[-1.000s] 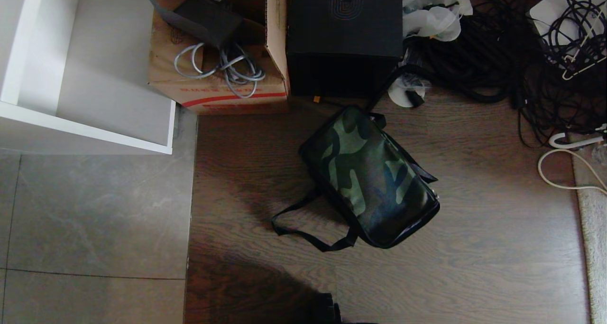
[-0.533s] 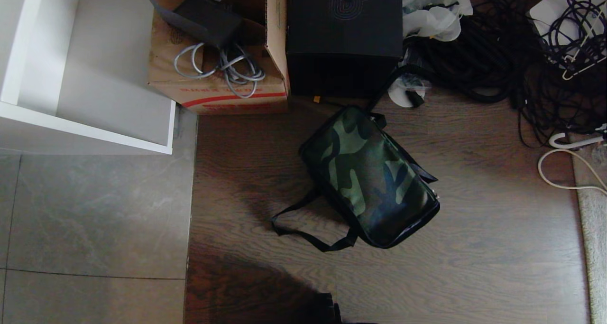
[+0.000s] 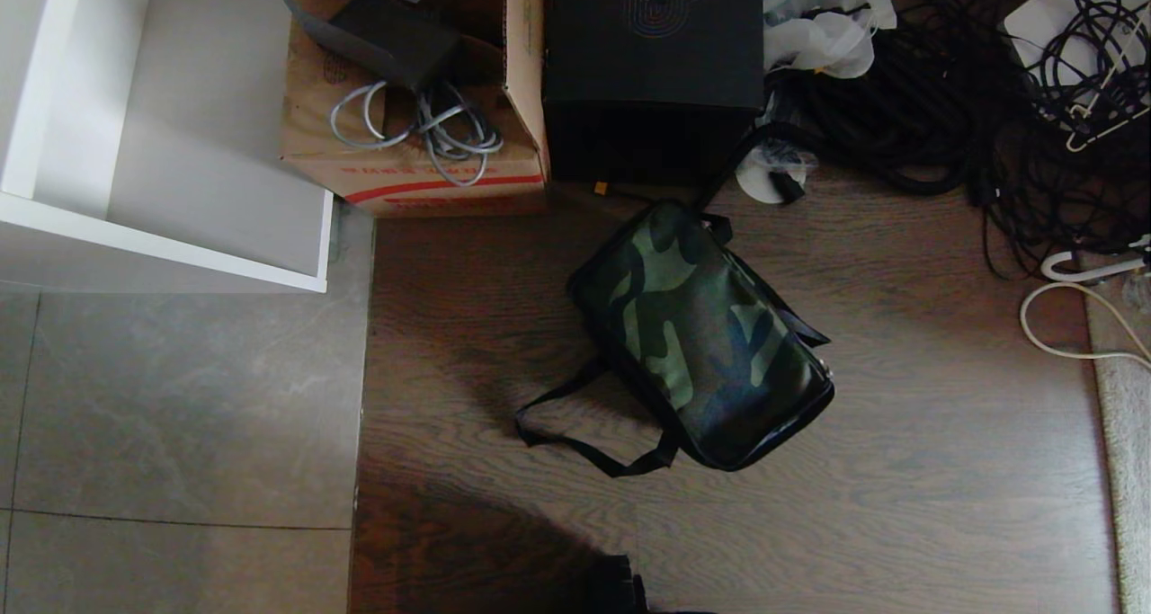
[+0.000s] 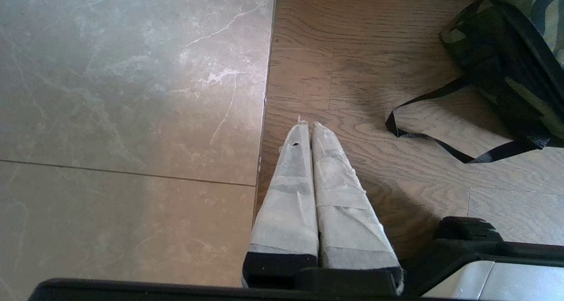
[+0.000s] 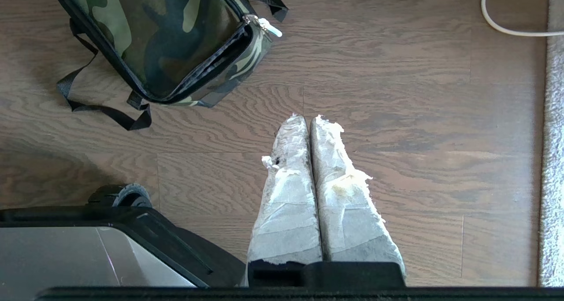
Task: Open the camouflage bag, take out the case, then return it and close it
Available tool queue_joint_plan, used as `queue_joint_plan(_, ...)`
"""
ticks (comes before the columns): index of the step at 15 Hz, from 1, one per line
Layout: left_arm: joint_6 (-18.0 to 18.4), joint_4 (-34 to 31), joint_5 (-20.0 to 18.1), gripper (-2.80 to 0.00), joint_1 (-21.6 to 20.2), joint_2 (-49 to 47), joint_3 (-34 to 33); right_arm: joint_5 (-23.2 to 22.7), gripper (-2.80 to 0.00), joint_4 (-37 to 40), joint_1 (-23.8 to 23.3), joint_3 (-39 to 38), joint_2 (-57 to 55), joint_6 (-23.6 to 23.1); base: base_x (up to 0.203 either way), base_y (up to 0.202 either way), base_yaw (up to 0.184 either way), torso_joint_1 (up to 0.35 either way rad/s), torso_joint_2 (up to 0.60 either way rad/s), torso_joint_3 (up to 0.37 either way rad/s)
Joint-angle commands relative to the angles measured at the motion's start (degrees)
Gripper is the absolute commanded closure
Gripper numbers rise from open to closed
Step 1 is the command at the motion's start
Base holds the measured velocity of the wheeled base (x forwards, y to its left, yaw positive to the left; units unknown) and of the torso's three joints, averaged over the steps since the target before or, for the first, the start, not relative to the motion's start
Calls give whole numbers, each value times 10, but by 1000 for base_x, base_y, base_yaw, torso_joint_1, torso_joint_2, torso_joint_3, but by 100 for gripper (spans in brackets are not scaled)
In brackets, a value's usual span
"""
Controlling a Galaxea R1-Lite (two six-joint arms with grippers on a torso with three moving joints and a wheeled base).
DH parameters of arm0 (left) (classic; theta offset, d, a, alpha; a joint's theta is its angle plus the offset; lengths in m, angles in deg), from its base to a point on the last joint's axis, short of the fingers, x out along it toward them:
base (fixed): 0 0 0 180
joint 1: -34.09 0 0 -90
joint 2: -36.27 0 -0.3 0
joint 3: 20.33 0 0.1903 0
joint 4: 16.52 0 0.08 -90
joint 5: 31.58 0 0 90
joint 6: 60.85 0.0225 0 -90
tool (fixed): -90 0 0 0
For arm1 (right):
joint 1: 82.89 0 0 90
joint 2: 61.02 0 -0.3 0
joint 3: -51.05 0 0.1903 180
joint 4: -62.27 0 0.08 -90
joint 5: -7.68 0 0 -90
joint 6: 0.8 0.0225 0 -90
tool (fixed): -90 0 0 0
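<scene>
While camouflage bag [image 3: 700, 333] lies zipped — wood floor [image 3: 944, 470] alongside.

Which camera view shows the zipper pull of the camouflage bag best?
The right wrist view: the zipper pull lies plain at the corner of the camouflage bag. The head view shows the whole bag, with the pull only a tiny glint. The left wrist view shows one end and a strap.

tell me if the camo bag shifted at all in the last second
No. The camouflage bag lies at the same spot just below the black box in the head view.
</scene>
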Motion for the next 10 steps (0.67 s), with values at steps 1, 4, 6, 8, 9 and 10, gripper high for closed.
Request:
queue_joint_plan(1, 0, 0, 0, 0, 0, 0, -4, 0, 0, 0, 0, -1, -2, 0, 0, 0, 0, 0, 0, 0)
queue_joint_plan(4, 0, 0, 0, 0, 0, 0, -4, 0, 0, 0, 0, -1, -2, 0, 0, 0, 0, 0, 0, 0)
queue_joint_plan(6, 0, 0, 1, 0, 0, 0, -4, 0, 0, 0, 0, -1, -2, 0, 0, 0, 0, 0, 0, 0)
queue_joint_plan(8, 0, 1, 0, 0, 0, 0, -4, 0, 0, 1, 0, -1, -2, 0, 0, 0, 0, 0, 0, 0)
queue_joint_plan(9, 0, 0, 1, 0, 0, 0, -4, 0, 0, 0, 0, -1, -2, 0, 0, 0, 0, 0, 0, 0)
queue_joint_plan(10, -1, 0, 1, 0, 0, 0, -4, 0, 0, 0, 0, -1, -2, 0, 0, 0, 0, 0, 0, 0)
